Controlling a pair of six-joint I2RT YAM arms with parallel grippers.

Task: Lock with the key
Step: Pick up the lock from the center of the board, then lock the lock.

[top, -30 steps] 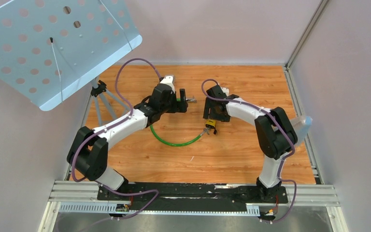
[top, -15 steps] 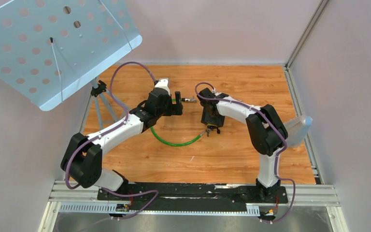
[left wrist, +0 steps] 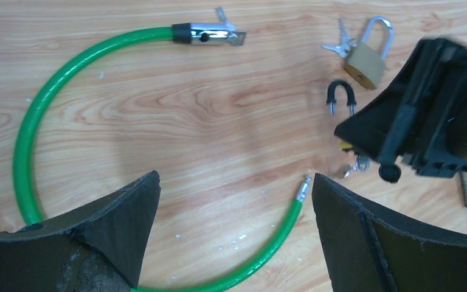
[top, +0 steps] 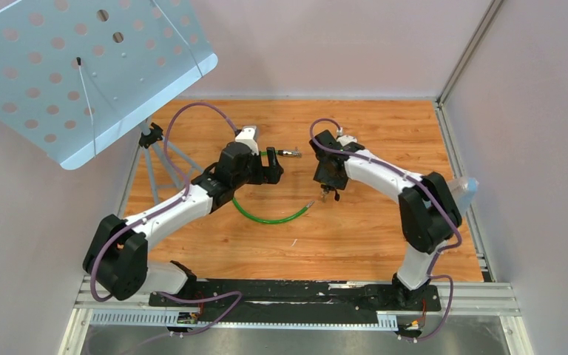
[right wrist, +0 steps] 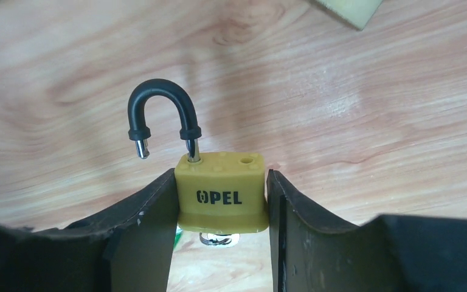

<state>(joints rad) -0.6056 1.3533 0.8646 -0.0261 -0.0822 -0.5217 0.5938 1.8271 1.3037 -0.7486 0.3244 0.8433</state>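
A yellow padlock (right wrist: 222, 194) marked OPEL sits between the pads of my right gripper (right wrist: 222, 182), which press on both its sides. Its black shackle (right wrist: 161, 115) stands open, one leg free. A key ring (right wrist: 219, 239) shows under the padlock's body; the key's blade is hidden. In the top view the right gripper (top: 330, 185) points down at mid-table. My left gripper (left wrist: 235, 182) is open above the green cable lock (left wrist: 36, 115), holding nothing; the cable's pin end (left wrist: 303, 188) lies near its right finger.
The cable's chrome lock head (left wrist: 207, 33) with a key lies at the far end. A brass padlock (left wrist: 366, 61) with keys (left wrist: 339, 45) lies beyond the right gripper. A tripod (top: 155, 148) holding a perforated metal plate (top: 81, 66) stands at the back left.
The right gripper's jaws have closed onto the yellow padlock and the arm shifted slightly back. The left arm has moved only a little, its jaws still wide.
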